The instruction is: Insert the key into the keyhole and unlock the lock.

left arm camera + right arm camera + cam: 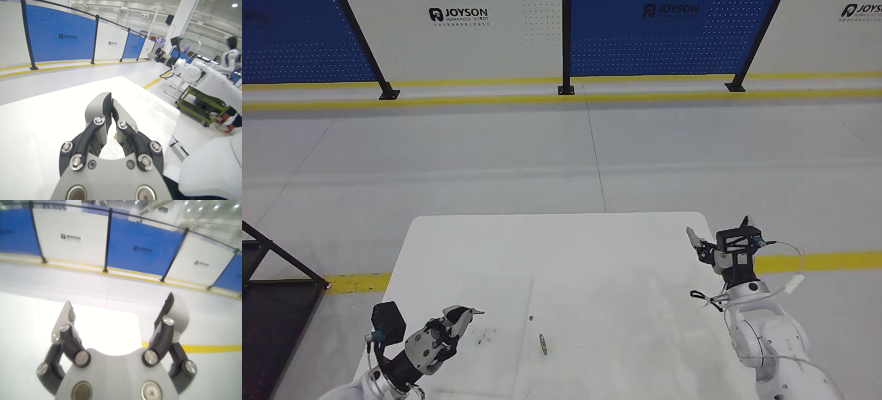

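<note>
A small metallic piece (542, 345) lies on the white table (622, 260) near its front middle; I cannot tell whether it is the key or the lock. A tinier speck (531, 319) lies just beyond it. My left gripper (464, 314) hovers at the front left of the table, left of both pieces, with its pads pressed together (112, 100). A small tan bit (114, 135) shows through the gap behind the pads; I cannot tell whether it is held. My right gripper (719, 232) is at the table's right edge, open and with nothing in it (120, 302).
Dark specks (482, 338) mark the table just right of the left gripper. A black frame (272, 270) stands off the table's left side. A green cart (200, 102) and a white humanoid figure stand beyond the table's right side.
</note>
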Action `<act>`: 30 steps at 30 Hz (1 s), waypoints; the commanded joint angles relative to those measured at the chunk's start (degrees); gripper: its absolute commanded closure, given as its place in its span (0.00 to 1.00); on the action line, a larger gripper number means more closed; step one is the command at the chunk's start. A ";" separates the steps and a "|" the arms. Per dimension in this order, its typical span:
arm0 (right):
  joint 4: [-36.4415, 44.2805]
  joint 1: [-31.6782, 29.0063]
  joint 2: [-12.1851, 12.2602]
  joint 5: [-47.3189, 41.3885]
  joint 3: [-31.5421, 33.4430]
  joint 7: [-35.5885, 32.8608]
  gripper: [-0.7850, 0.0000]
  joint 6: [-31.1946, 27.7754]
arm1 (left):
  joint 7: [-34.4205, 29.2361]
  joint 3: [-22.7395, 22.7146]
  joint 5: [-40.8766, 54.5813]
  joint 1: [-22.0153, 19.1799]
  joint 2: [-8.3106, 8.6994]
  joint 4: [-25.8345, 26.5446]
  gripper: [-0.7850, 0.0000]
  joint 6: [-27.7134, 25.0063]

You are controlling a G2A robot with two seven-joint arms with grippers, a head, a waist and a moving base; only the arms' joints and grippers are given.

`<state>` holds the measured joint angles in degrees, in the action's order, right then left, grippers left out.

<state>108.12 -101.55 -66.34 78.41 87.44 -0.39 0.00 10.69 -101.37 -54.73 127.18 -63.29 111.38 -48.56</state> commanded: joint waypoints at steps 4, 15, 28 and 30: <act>5.80 -4.49 -0.55 7.56 -11.75 -2.15 0.00 -3.30 | -0.05 0.01 -0.13 0.06 -0.01 0.09 1.00 0.53; -1.91 -1.70 -2.95 14.56 -35.76 -5.71 0.00 -9.35 | -0.05 0.01 -0.13 0.06 -0.01 0.09 1.00 0.53; -15.13 4.92 -6.07 12.89 -44.30 -9.62 0.09 -1.17 | -0.05 0.01 -0.13 0.06 -0.01 0.09 1.00 0.53; -16.64 5.87 -6.43 11.92 -44.88 -9.82 0.44 -1.19 | -0.05 0.01 -0.13 0.06 -0.01 0.09 1.00 0.53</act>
<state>92.22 -96.15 -72.61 90.74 42.83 -10.13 -1.20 10.65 -101.36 -54.86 127.24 -63.29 111.47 -48.03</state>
